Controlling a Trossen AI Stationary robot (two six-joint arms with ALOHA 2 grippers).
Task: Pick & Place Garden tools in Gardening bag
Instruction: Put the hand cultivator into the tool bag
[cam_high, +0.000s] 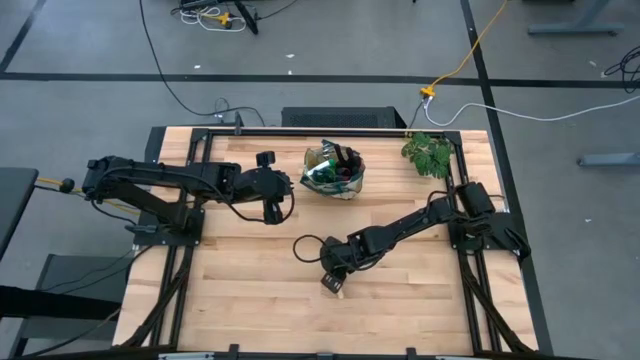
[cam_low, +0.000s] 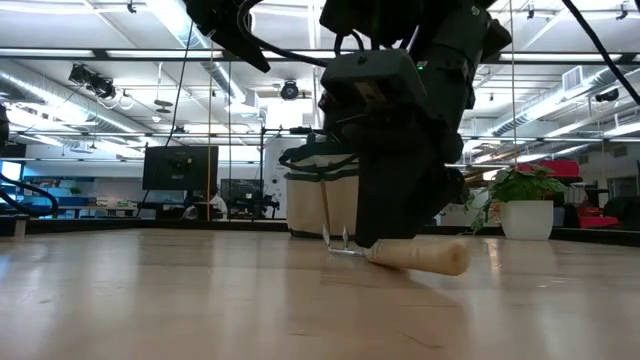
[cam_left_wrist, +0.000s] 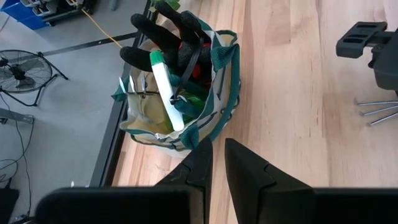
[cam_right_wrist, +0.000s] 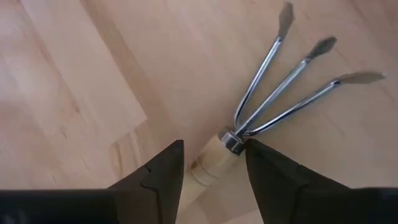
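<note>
Right wrist view showed the right gripper (cam_right_wrist: 214, 171) with its fingers (cam_right_wrist: 163, 177) spread apart and straddling the neck of the mini rake (cam_right_wrist: 273, 93), just where the wooden handle met the metal collar; the three tines fanned out beyond the tips. Nothing was clamped yet, and the rake lay flat on the table (cam_right_wrist: 68, 74). From the low view, the right gripper (cam_low: 400, 235) stood right down over the rake (cam_low: 415, 255), whose pale handle stuck out to one side, so the fingers appeared low enough to close on it. To do this step well, I judged the grip should land on the wood a little behind the collar, not on the smooth metal, and be centred so the tool would not swing when lifted. A level lift before travelling would likely keep the tines from catching the bag's rim. Farther off, the high view placed the right gripper (cam_high: 333, 280) near the middle front of the table, well apart from the gardening bag (cam_high: 333, 170) at the back, with the plant (cam_high: 428, 153) beside it. The left wrist view showed the bag (cam_left_wrist: 180, 93) already holding gloves (cam_left_wrist: 161, 40) and the spray bottle (cam_left_wrist: 166, 93), while the left gripper (cam_left_wrist: 217, 163) hovered near it, fingers nearly together and empty.
</note>
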